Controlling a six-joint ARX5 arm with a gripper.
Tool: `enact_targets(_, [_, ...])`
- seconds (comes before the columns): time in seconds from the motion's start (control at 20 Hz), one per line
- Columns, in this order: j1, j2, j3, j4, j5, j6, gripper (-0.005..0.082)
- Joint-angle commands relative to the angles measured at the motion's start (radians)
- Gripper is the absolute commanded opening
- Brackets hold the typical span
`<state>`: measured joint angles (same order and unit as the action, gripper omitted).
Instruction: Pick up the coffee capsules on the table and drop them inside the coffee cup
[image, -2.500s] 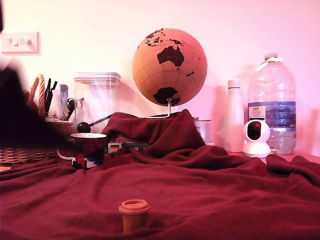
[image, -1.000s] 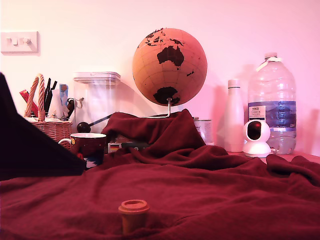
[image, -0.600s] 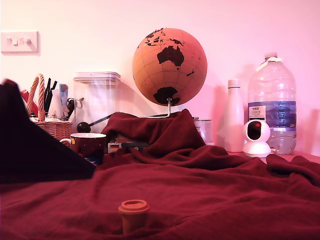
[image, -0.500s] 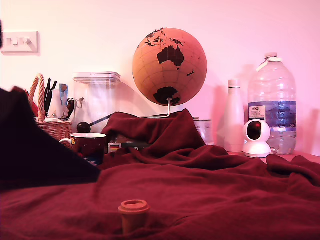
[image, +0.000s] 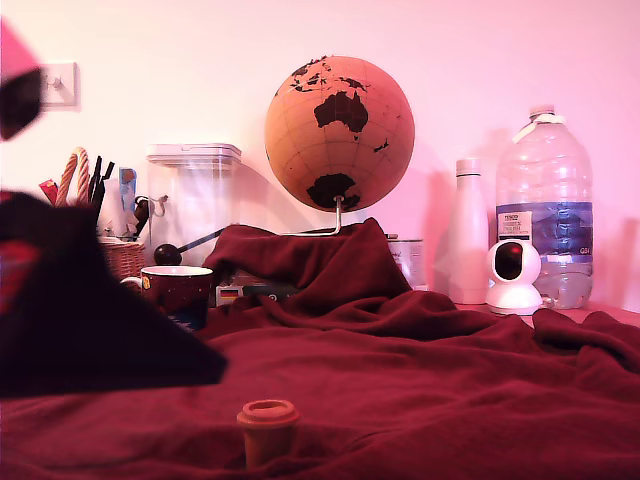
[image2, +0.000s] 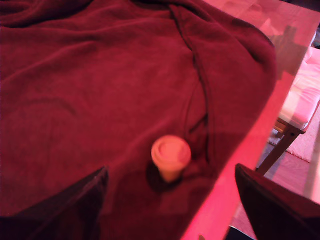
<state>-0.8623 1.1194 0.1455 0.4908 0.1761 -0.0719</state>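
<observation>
One orange-brown coffee capsule (image: 268, 430) stands rim-up on the table's dark red fleece cloth (image: 450, 380), near the front. In the wrist view this capsule (image2: 170, 152) sits close to the cloth's edge and the bare wood strip (image2: 235, 180). My gripper (image2: 170, 171) hangs above it, open, with one dark finger (image2: 75, 210) on each side and nothing held. From the exterior view the arm is only a dark blurred bulk (image: 80, 310) at the left. The maroon coffee cup (image: 180, 295) stands behind it, partly covered by the arm.
Along the back wall stand a wicker basket (image: 118, 255), a clear lidded canister (image: 195, 200), a globe (image: 339, 132), a white bottle (image: 467, 235), a small white camera (image: 513, 275) and a large water bottle (image: 545, 210). A chair (image2: 300, 105) stands past the table edge.
The dark arm shape has spread toward the exterior view's right and now hides more of the basket. The capsule and the cup have not moved.
</observation>
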Motion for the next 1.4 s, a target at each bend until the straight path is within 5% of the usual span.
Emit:
enact_targets(0.0, [-0.003, 0.042, 0.035, -0.018, 0.005, 0.005, 0.073])
enact_targets(0.55, [-0.029, 0.332, 0.204, -0.056, 0.025, 0.013, 0.0721])
enact_targets(1.0, [-0.029, 0.41, 0.256, -0.077, 0.018, 0.012, 0.0243])
enact_targets(1.35, [-0.029, 0.41, 0.256, -0.072, 0.017, 0.011, 0.0215])
